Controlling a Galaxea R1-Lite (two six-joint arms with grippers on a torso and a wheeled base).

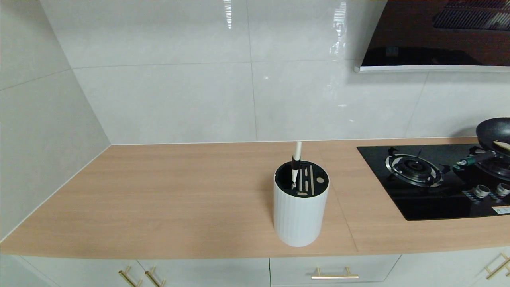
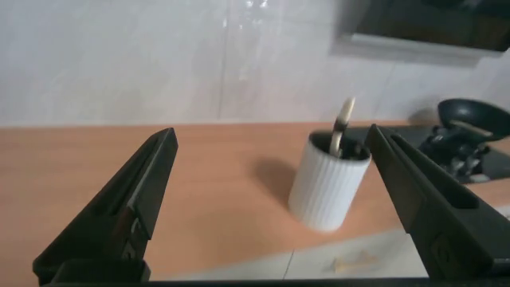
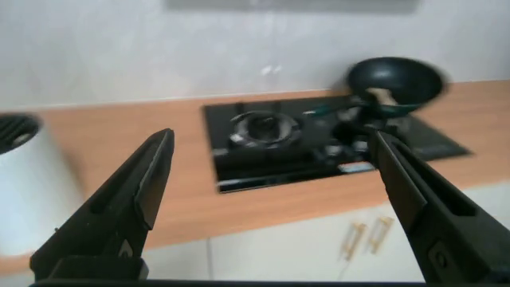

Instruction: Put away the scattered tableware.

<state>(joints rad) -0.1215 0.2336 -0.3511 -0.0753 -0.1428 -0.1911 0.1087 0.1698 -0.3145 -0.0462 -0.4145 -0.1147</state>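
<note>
Tableware: one utensil (image 1: 297, 159) stands in the white holder (image 1: 299, 215), near the worktop (image 1: 159, 199) front edge.
Hands: my left hand (image 2: 271, 131) and right hand (image 3: 272, 135) are apart, empty.
Care: I'd avoid tipping the holder.

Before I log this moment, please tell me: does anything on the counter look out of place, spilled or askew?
Nothing stands out. The white holder stands upright on the counter, with one utensil standing in it, handle up.

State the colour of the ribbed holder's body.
White: the holder shows best in the head view.
</note>
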